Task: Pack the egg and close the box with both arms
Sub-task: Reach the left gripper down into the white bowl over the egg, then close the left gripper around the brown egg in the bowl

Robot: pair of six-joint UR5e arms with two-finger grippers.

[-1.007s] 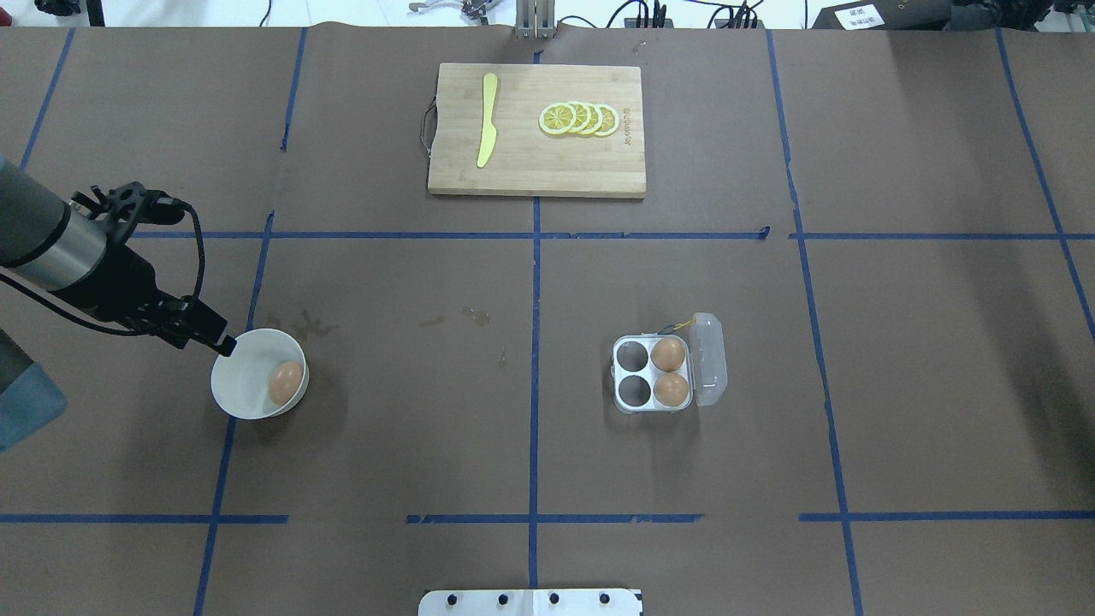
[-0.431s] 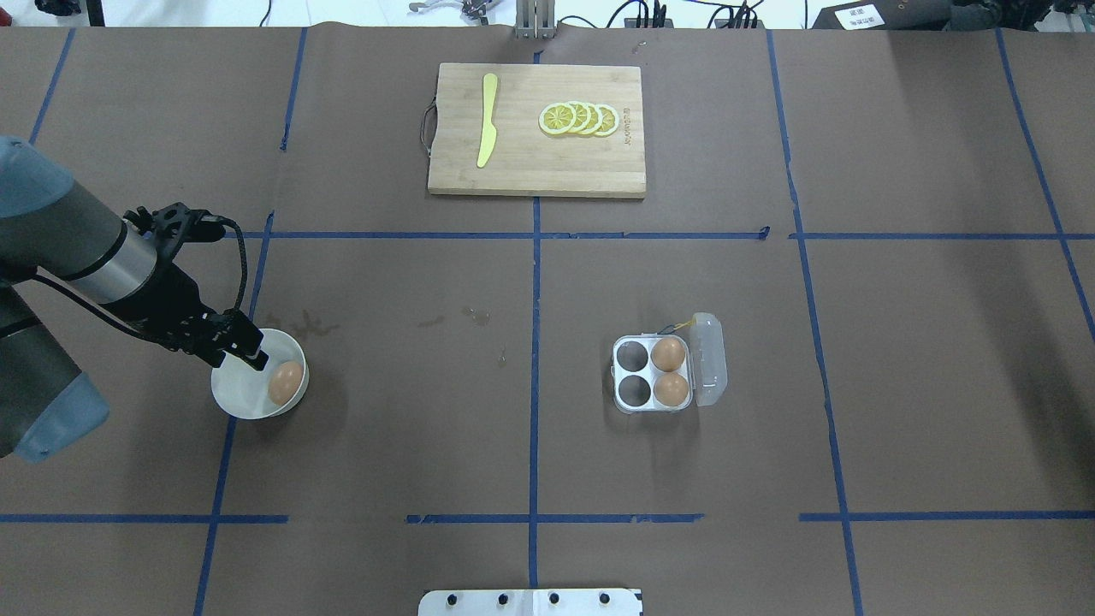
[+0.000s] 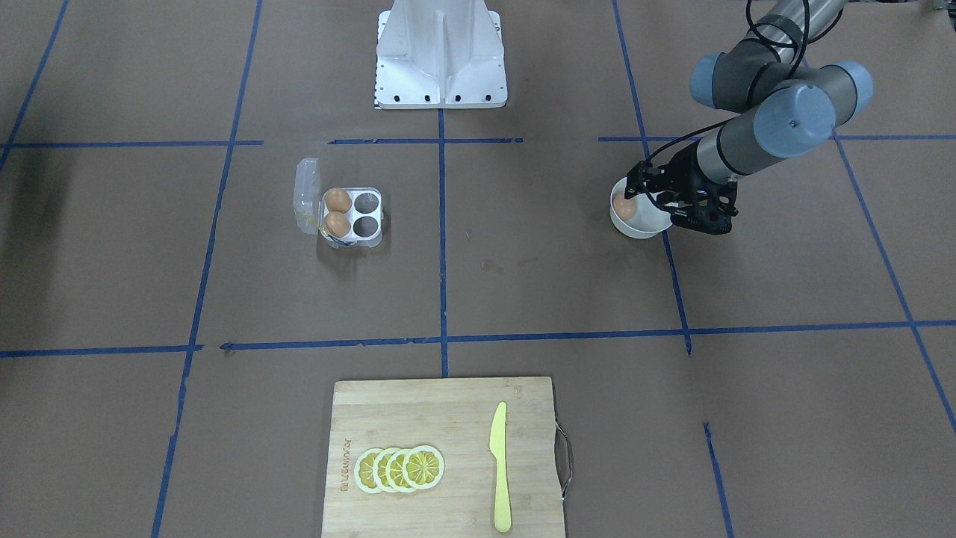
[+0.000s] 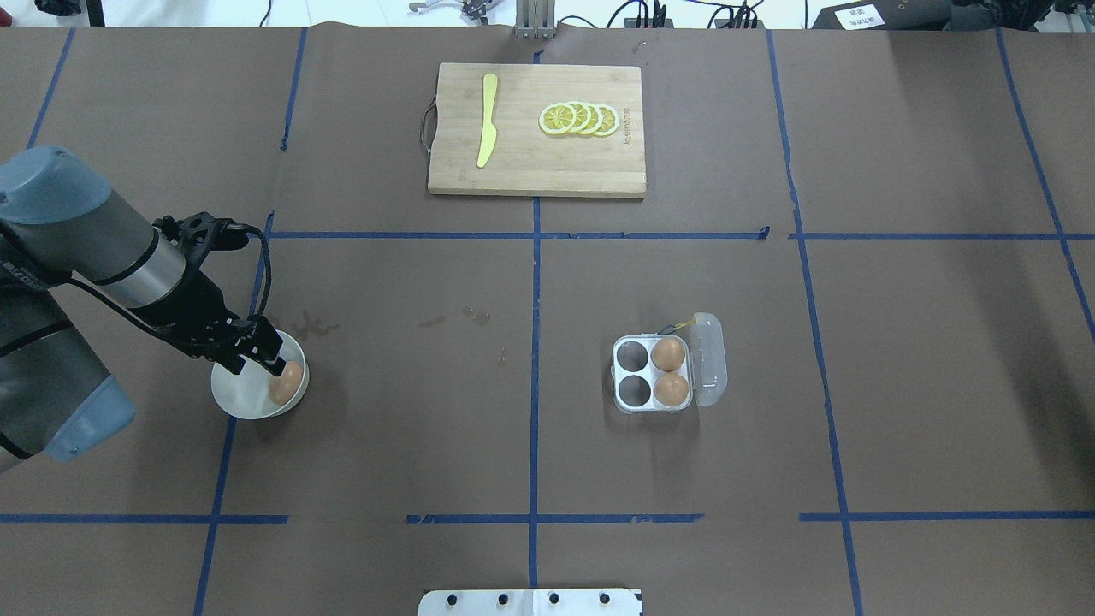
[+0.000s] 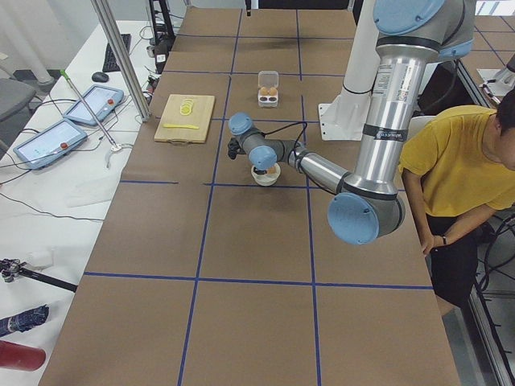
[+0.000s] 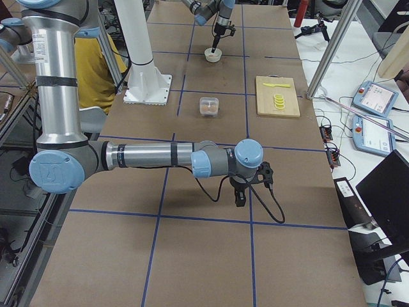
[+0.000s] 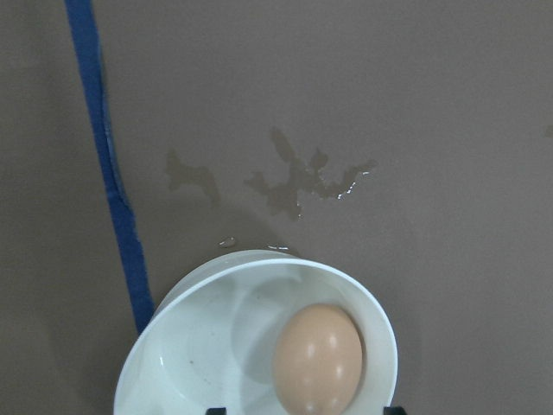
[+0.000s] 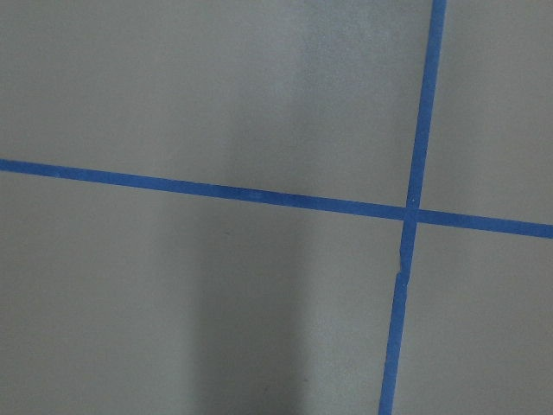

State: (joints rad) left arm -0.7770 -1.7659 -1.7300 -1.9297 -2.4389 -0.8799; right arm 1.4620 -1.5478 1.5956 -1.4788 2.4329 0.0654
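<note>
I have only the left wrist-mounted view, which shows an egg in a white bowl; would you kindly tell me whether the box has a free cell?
Observer: Yes. The box holds two eggs in the cells beside its lid; the other two cells are empty.
Operator: Thank you. Is the lid open?
Observer: Yes, the lid is swung open on the side away from the bowl.
Operator: And where is the right end effector?
Observer: The right end effector is over the table near a blue tape crossing, well away from the box; whether it is open I cannot tell.
</note>
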